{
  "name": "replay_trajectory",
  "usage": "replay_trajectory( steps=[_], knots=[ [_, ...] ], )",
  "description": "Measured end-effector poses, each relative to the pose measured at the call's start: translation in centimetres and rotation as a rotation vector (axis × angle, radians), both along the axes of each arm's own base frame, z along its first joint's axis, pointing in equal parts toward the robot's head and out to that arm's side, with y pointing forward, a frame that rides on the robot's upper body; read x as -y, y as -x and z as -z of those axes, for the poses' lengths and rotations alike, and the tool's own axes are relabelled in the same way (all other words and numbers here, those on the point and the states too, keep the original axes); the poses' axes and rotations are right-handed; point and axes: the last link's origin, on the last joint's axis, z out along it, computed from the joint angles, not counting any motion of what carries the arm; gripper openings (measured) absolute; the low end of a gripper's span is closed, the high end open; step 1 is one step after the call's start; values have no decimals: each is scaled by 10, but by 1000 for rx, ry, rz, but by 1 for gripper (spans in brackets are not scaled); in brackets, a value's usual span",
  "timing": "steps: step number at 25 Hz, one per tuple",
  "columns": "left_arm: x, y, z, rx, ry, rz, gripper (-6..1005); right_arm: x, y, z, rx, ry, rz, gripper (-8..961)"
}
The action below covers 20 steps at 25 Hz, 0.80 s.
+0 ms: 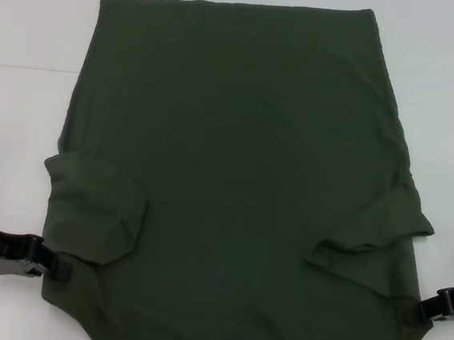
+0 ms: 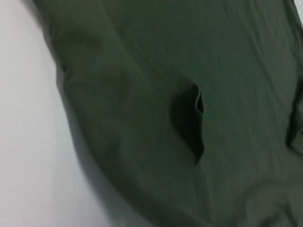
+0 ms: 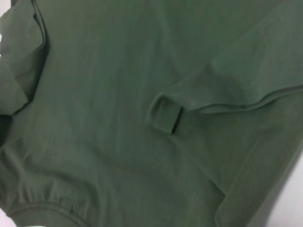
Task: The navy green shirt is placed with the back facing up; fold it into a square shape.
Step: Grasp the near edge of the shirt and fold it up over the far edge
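Both sleeves of the navy green shirt (image 1: 232,203) are folded inward; the lengthwise fold remains. The left gripper (image 1: 50,265) and right gripper (image 1: 423,309) are positioned at its edges; the left one is closed, and the right one's finger state cannot be determined.

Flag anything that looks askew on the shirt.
On the dark olive-green short-sleeved cotton shirt, both sleeves are folded in unevenly: the left one lies flat, the right one bunches at a slant.

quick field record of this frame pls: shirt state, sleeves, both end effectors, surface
shirt: olive green, spread flat, plain side up, no lettering visible
sleeves: both folded inward onto the body
left end effector: at the shirt's left edge, near side, below the folded sleeve
right end effector: at the shirt's right edge, near side
table: white
fold progress: sleeves in, body not yet folded
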Motion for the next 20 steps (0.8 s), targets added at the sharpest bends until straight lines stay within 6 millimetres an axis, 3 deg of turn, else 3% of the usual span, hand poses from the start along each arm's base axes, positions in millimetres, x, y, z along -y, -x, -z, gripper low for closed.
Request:
replay_trajectory(
  steps=[2, 8, 13, 20],
  knots=[
    [0, 0, 0, 2, 2, -1, 20, 1, 0, -1, -3, 9, -13, 74],
    [8, 1, -11, 87, 39, 12, 20, 12, 7, -8, -43, 106, -91, 62],
    [22, 5, -17, 163, 121, -9, 19, 34, 15, -14, -100, 273, -175, 62],
    [48, 9, -24, 145, 255, -21, 19, 59, 10, -2, -109, 471, -215, 61]
  ],
)
